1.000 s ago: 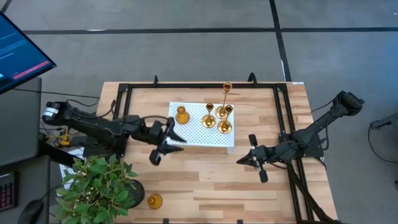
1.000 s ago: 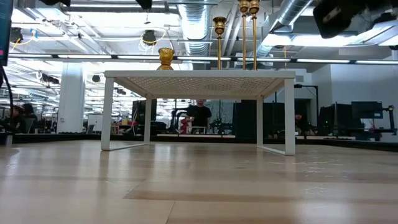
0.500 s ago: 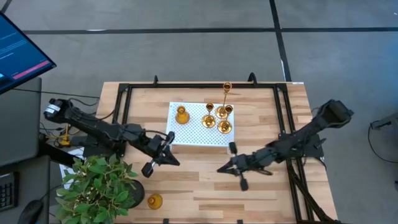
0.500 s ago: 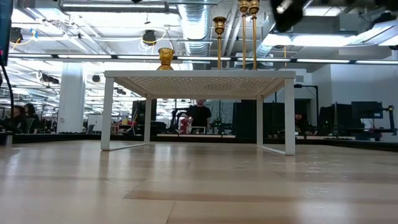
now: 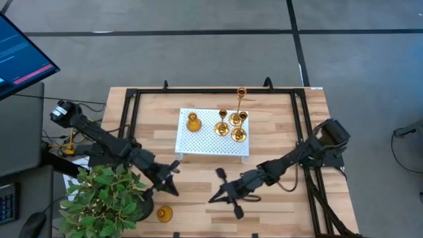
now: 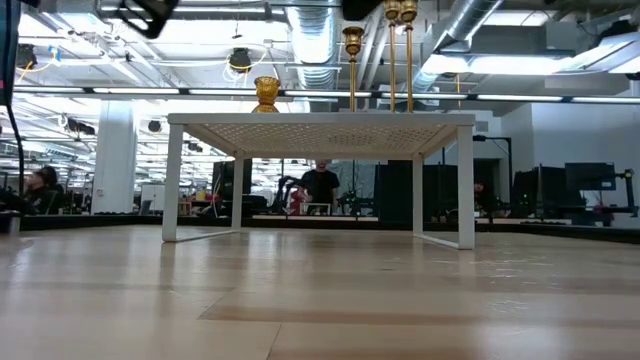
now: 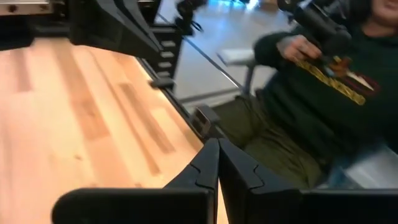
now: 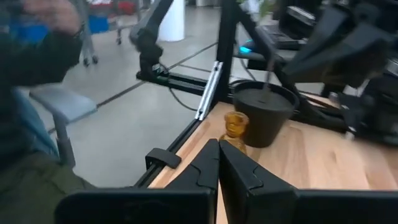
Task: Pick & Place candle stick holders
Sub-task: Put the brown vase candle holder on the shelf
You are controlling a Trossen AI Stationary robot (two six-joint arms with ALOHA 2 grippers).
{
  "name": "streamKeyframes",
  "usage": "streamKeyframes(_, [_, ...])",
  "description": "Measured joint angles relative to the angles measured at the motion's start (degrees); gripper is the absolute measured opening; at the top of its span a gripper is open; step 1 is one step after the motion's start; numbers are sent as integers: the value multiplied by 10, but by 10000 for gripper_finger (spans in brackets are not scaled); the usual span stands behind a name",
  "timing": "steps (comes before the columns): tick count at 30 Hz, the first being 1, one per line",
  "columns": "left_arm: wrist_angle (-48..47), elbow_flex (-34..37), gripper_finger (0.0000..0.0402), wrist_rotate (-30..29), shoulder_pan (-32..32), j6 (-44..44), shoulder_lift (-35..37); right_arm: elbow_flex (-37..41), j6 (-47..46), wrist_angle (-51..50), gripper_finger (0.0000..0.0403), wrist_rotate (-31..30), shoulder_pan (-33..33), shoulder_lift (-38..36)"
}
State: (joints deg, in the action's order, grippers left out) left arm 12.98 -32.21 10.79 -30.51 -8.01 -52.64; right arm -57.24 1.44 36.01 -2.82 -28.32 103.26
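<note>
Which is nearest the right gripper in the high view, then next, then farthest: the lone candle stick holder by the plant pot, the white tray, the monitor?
From the right gripper:
1. Lone candle stick holder, at the table's near edge.
2. White tray, at mid-table.
3. Monitor, beyond the table's left side.

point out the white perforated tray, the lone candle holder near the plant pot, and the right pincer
white perforated tray [image 5: 206, 140], high view, bare perforated top.
lone candle holder [image 5: 164, 213], high view, its round body beside the plant pot [image 5: 141, 202].
right pincer [image 5: 213, 198], high view, tips of the shut fingers.
</note>
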Motion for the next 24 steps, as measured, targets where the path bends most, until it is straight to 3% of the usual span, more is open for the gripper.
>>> streamKeyframes(10, [7, 13, 8, -15, -32, 4, 0, -137, 81, -3, 0, 23, 22, 133])
streamKeyframes(15, [3, 13, 8, 30, -33, -26, 0, -195, 74, -5, 0, 92, 48, 179])
streamKeyframes(24, [-10, 13, 8, 56, -82, -34, 0, -218, 35, -17, 0, 109, 70, 200])
